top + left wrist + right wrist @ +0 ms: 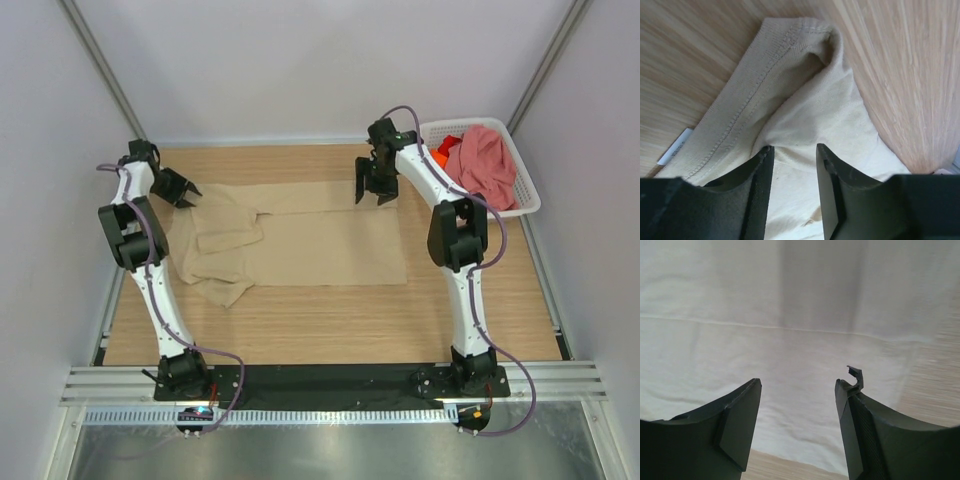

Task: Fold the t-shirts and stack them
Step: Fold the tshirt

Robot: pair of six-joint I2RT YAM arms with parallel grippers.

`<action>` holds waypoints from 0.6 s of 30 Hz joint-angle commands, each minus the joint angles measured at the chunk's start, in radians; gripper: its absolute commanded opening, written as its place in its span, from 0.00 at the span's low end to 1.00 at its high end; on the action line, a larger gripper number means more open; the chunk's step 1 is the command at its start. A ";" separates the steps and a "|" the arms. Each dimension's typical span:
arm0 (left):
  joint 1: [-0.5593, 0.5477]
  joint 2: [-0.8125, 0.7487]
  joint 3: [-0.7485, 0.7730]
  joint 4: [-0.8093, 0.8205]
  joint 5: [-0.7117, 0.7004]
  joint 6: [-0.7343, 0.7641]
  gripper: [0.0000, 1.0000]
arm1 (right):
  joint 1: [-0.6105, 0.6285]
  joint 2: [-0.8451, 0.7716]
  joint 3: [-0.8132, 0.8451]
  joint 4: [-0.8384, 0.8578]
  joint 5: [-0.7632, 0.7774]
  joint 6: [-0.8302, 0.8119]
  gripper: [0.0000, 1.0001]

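At the left gripper [794, 150]: parted narrowly, nothing pinched, poised just above the beige-tan t-shirt [810, 115]. Straight ahead of the fingertips, a stitched hem curling over into a loose fold. Probably a bunched edge wanting smoothing before any fold. Off to the left of the jaws, a small white label [676, 146] poking out from under the hem, print too small to read. No brand or other writing readable anywhere.

At the right gripper [797, 382]: spread wide, empty, hanging over the flat end of the same shirt, cloth beneath and ahead, bare wooden table [940, 380] just to its right. Likely stationed there to take the opposite edge. Further right, beyond that arm, a white basket [528, 200] holding the dusty pink t-shirt [485, 165] and the bright orange t-shirt [443, 152], neither yet folded.
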 commanded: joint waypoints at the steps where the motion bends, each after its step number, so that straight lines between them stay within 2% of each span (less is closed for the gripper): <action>1: 0.014 0.033 0.051 -0.008 0.014 0.046 0.43 | 0.007 0.035 0.077 -0.051 0.177 -0.085 0.68; 3: 0.008 0.001 0.042 -0.007 0.036 0.054 0.45 | 0.005 0.048 0.094 -0.072 0.190 -0.087 0.70; 7: -0.005 -0.176 -0.048 0.021 0.016 0.072 0.50 | 0.013 0.065 0.134 -0.169 0.240 -0.067 0.70; 8: -0.010 -0.263 -0.090 0.023 -0.001 0.084 0.55 | 0.019 0.038 0.121 -0.178 0.278 -0.075 0.70; 10: -0.022 -0.344 -0.140 -0.005 -0.068 0.089 0.57 | 0.038 -0.013 0.049 -0.192 0.305 -0.079 0.70; 11: -0.028 -0.436 -0.170 -0.008 -0.088 0.087 0.59 | 0.047 -0.074 0.018 -0.194 0.315 -0.073 0.70; 14: -0.056 -0.579 -0.359 0.000 -0.156 0.089 0.61 | 0.070 -0.184 -0.123 -0.186 0.291 -0.049 0.70; 15: -0.065 -0.674 -0.410 0.000 -0.168 0.092 0.61 | 0.077 -0.265 -0.160 -0.179 0.271 -0.035 0.70; 16: -0.073 -0.716 -0.529 0.004 -0.173 0.091 0.61 | 0.096 -0.301 -0.232 -0.174 0.263 -0.026 0.70; 18: -0.076 -0.842 -0.649 0.030 -0.148 0.083 0.60 | 0.114 -0.381 -0.304 -0.156 0.219 0.005 0.70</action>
